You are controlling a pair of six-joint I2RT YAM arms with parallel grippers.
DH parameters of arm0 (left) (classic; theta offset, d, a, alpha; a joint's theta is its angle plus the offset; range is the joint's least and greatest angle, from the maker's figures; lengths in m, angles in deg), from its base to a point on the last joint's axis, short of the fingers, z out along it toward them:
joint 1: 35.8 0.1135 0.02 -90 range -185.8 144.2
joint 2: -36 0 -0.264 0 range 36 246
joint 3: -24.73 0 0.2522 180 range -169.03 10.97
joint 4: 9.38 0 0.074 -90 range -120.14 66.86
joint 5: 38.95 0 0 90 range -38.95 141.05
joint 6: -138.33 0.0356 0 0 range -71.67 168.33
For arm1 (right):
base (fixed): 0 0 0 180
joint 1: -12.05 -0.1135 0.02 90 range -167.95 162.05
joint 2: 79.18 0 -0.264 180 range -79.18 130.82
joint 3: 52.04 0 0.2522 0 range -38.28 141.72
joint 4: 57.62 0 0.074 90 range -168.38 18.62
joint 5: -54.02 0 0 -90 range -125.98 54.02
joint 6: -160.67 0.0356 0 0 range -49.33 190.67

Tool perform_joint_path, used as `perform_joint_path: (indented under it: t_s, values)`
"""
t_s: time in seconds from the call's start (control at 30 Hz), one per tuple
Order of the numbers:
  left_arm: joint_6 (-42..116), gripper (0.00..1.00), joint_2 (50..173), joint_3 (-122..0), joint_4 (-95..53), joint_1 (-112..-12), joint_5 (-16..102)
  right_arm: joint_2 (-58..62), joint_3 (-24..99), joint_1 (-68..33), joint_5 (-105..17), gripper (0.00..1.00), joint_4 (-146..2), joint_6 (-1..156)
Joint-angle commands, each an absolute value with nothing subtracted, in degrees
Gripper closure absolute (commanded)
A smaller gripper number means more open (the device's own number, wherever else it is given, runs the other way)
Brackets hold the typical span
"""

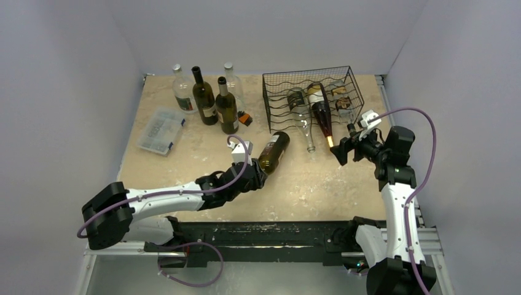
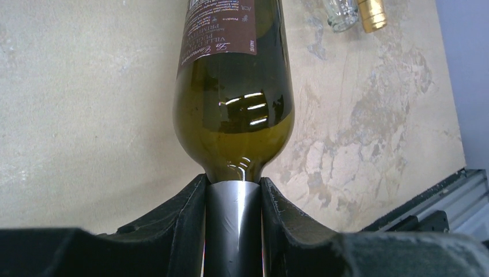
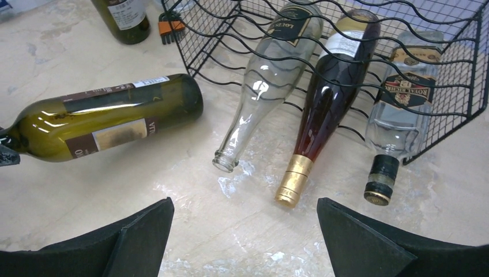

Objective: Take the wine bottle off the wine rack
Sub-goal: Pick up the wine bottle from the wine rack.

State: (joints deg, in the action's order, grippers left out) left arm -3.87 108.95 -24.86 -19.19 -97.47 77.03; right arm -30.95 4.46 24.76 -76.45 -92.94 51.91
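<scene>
Olive-green glass wine bottle with a brown label (image 1: pixel 274 149) is out of the black wire-mesh wine rack (image 1: pixel 307 70), lying tilted just in front of the rack's left front corner, clear of the wires; can't tell if it touches the beige tabletop (image 1: pixel 184 166). Left gripper (image 1: pixel 260 174) is clenched on its silver-foiled neck. Right gripper (image 1: pixel 340 151) hangs by the rack's right front corner, fingers spread, holding nothing. Removal looks essentially done; only passing it to the right gripper, setting down and letting go is left. A clear bottle (image 3: pixel 259 98), a dark red one (image 3: pixel 328 98) and a black-capped one (image 3: pixel 403 98) lie in the rack.
</scene>
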Motion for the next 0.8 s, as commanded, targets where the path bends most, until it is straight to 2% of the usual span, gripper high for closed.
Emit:
perform_joint_path:
  t_s: [0.0, 0.23, 0.57, 0.77]
  values:
    - [-6.03, 1.0, 104.1, -27.27, -21.19, -97.76, 71.32, -31.51, 3.94, 24.88, -82.74, 0.01, -94.71, 46.64]
    - [-6.03, 1.0, 100.89, -30.21, -30.42, -97.76, 64.95, -29.44, 4.46, 22.94, -94.16, 0.01, -100.12, 35.79]
    - [-4.14, 1.0, 99.05, -35.5, -39.79, -97.68, 57.76, -22.16, 8.45, 13.54, -104.3, 0.01, -124.93, -10.88]
    - [-2.8, 1.0, 99.84, -39.29, -43.15, -97.67, 53.94, -17.47, 11.09, 8.98, -104.86, 0.01, -125.89, -15.87]
